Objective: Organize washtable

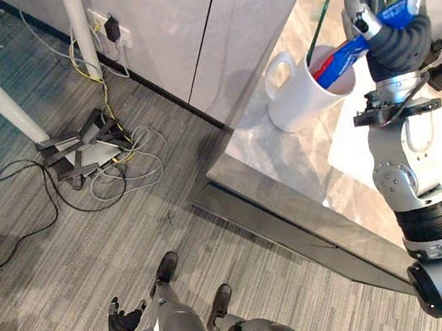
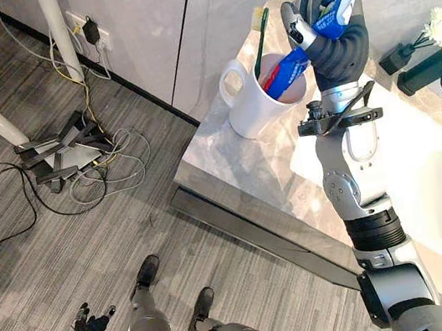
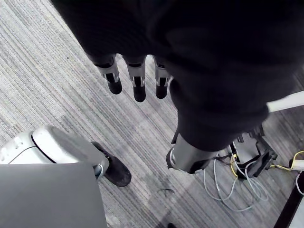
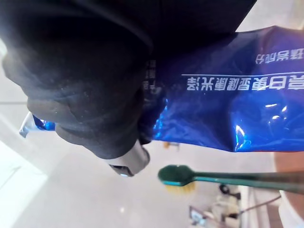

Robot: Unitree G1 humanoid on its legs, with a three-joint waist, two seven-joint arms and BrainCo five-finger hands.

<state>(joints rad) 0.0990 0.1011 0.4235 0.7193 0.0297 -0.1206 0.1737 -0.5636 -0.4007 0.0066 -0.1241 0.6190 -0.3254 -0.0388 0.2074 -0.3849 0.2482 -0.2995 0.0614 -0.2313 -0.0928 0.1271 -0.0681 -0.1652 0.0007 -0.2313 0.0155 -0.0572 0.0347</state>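
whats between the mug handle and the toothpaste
A green toothbrush standing in the mug, shown in both eye views; the right robot hand holds the toothpaste.

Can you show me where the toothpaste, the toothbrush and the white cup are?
Toothpaste (image 1: 340, 55): left eye view, on the tube's red and blue lower end.
Toothbrush (image 2: 262, 40): right eye view, on the middle of its green handle.
Cup (image 2: 250, 110): right eye view, on its white side.
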